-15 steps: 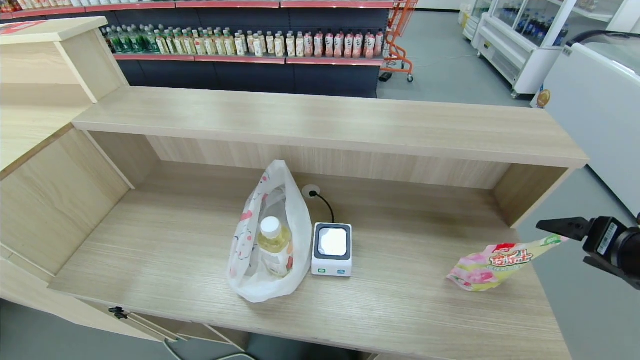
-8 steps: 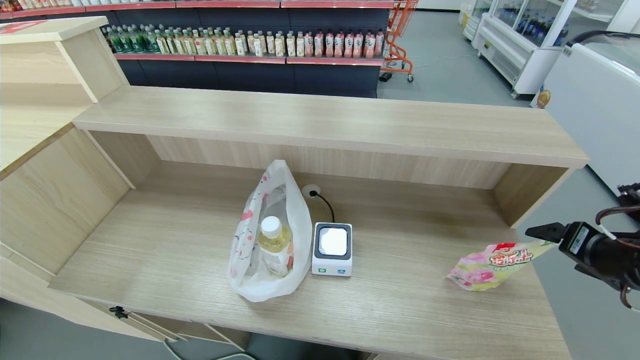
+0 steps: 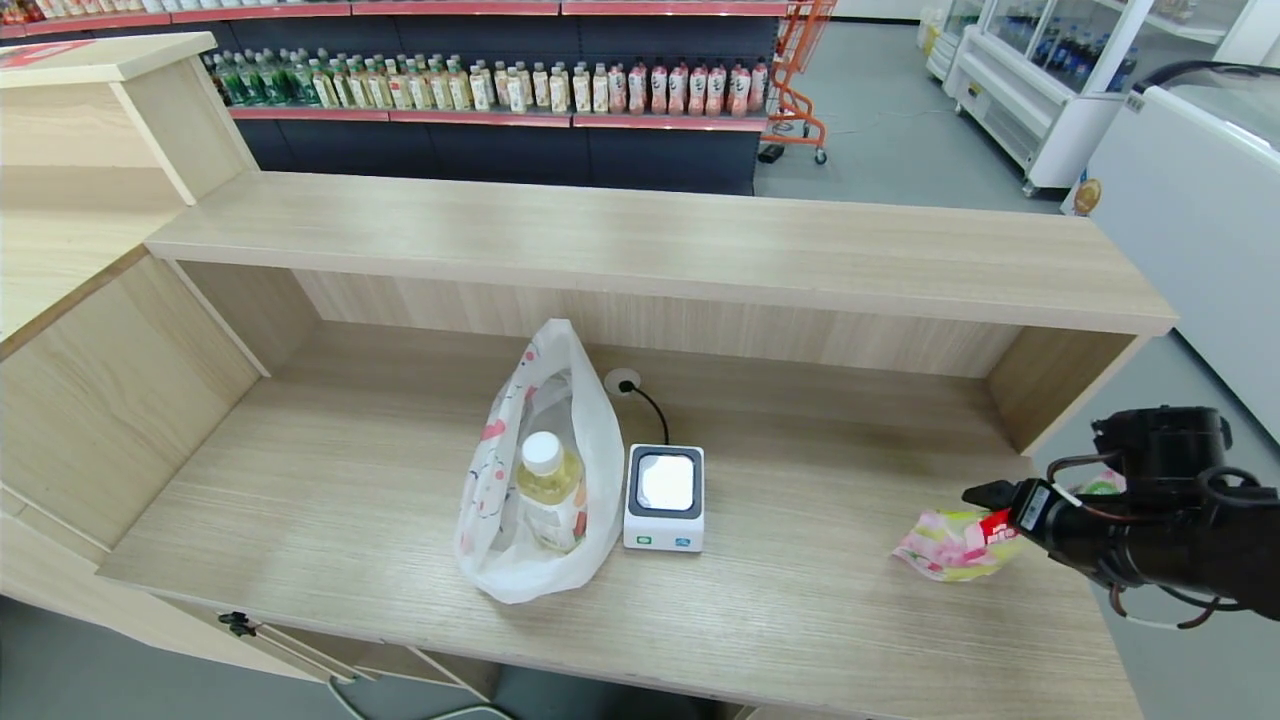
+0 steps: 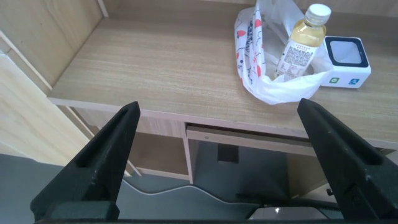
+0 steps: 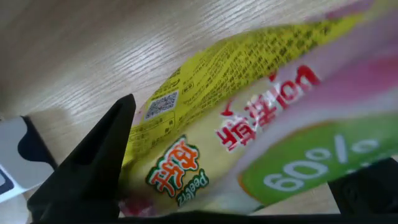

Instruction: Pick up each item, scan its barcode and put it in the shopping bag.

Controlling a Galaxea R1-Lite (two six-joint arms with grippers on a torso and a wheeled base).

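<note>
A pink, yellow and green snack bag (image 3: 948, 546) lies on the wooden counter (image 3: 350, 500) near its right end. My right gripper (image 3: 1003, 506) is over the bag's right part, open, with one finger on each side of the bag (image 5: 249, 124). The white shopping bag (image 3: 500, 545) stands mid-counter with a yellow-drink bottle (image 3: 548, 490) upright inside. Beside it sits the white barcode scanner (image 3: 664, 497), window facing up. My left gripper (image 4: 219, 109) hangs open with nothing in it, off the counter's front edge, short of the shopping bag (image 4: 255, 74), bottle (image 4: 301, 43) and scanner (image 4: 348, 55).
A raised wooden ledge (image 3: 650, 240) overhangs the back of the counter, with side walls at both ends. The scanner's black cable (image 3: 652, 402) runs to a hole behind it. Bare counter lies between scanner and snack bag.
My right gripper has moved left and down from beyond the counter's right end. It now straddles the snack bag and covers the bag's right part. The bag has barely shifted.
</note>
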